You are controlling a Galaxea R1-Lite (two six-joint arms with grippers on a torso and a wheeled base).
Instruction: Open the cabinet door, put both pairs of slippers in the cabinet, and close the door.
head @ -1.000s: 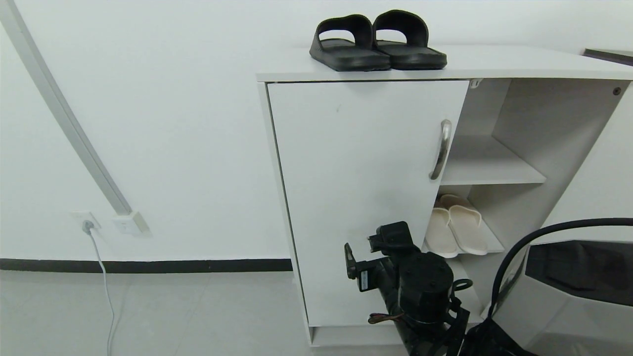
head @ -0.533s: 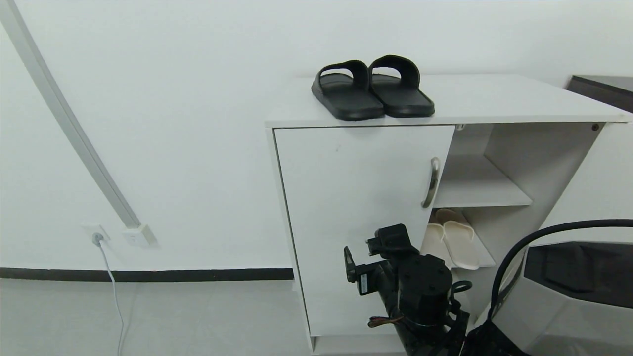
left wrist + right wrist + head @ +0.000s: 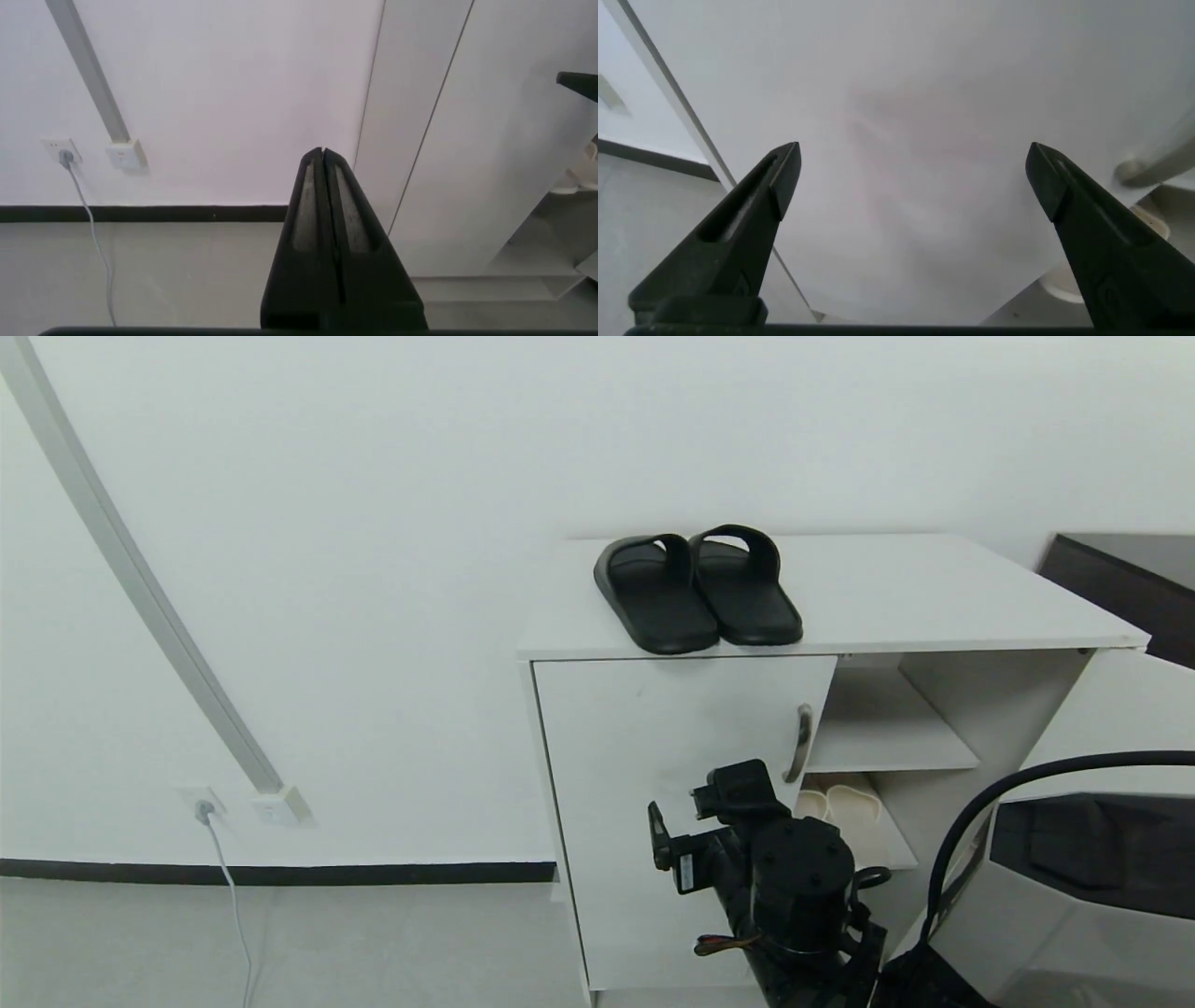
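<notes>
While the right gripper hangs low, close in front of the shut left-hand door of the cabinet, its two fingers are spread wide apart with nothing between them. The door's curved metal handle sits a little above that gripper and off to its right, not touched. Further to the right and deeper in, past the door's edge, the pair of white slippers lies on the lower shelf of the open compartment, with another shelf above them. The right-hand door stands swung open. High above the gripper, the pair of black slippers rests side by side on the cabinet top, near its front edge and over the shut door, well out of contact with either arm.

The left gripper has its fingers pressed flat together, holding nothing. It points toward the wall, with the cabinet on its right. Off to its left, a wall socket carries a plugged-in white cable that runs down to the floor.
</notes>
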